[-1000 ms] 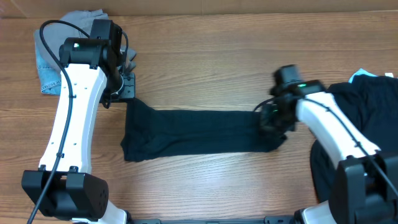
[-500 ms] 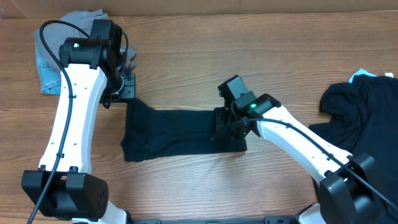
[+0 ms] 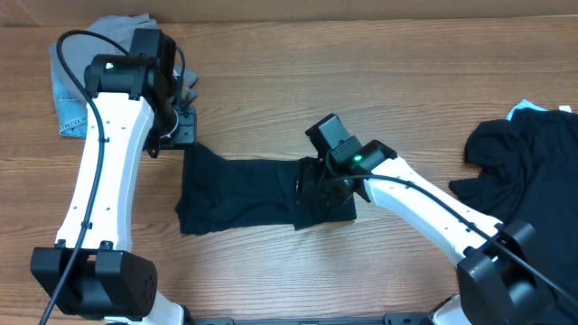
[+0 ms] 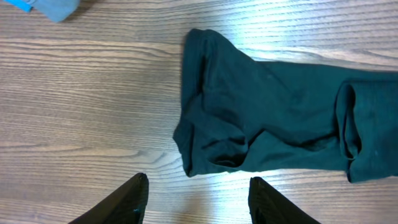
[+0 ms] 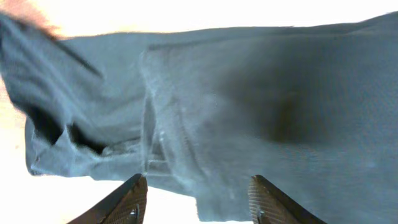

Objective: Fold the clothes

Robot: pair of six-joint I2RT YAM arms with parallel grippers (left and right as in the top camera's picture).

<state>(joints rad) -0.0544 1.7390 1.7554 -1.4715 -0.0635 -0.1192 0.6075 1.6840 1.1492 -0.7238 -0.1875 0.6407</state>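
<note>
One of the clothes, a long black garment [image 3: 239, 194], lies flat on the wooden table, its right end doubled over to the left into a thicker layer [image 3: 325, 203]. My right gripper [image 3: 312, 185] hovers over that doubled end; in the right wrist view its jaws [image 5: 198, 186] stand open with fabric [image 5: 249, 93] beneath and nothing pinched. At the garment's upper left corner my left gripper [image 3: 181, 126] is open too. The left wrist view shows that gripper [image 4: 199, 190] over bare wood, just short of the rumpled left end [image 4: 217, 137].
More black clothes [image 3: 533, 171] are heaped at the table's right edge, with a bit of light blue [image 3: 528, 108] showing behind them. A grey-blue cloth [image 3: 77, 90] lies at the far left corner, behind the left arm.
My right gripper has carried the garment's right end leftward, laid it over the middle, and opened. The garment is now about three quarters as long. The left arm has stayed put.
</note>
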